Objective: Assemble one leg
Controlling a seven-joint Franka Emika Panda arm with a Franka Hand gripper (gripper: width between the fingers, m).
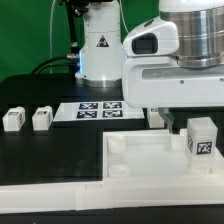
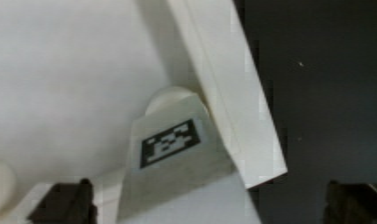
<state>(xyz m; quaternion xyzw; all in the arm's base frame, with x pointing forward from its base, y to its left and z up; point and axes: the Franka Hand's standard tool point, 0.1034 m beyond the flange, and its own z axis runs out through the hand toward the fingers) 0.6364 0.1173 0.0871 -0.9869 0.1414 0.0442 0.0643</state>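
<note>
While the white arm (image 1: pixel 185 50) hogs the upper right of the exterior view, the leg (image 1: pixel 203 141) stands upright at the lower right of that frame. It's on the right-hand part of the big white panel (image 1: pixel 140 168), with its tag facing the camera. The wrist view shows the gripper (image 2: pixel 211 203) with its jaws spread wide. The dark fingertips (image 2: pixel 69 200) are well apart with nothing pinched, and the tagged leg sits between them without touching either one. Honestly can't tell how high the fingers hang over it. Two spare legs (image 1: pixel 27 119) sit side by side on the black table (image 1: pixel 40 150) at middle left, well apart from the panel. The marker board (image 1: pixel 100 108) lies flat near the centre, behind the panel.
</note>
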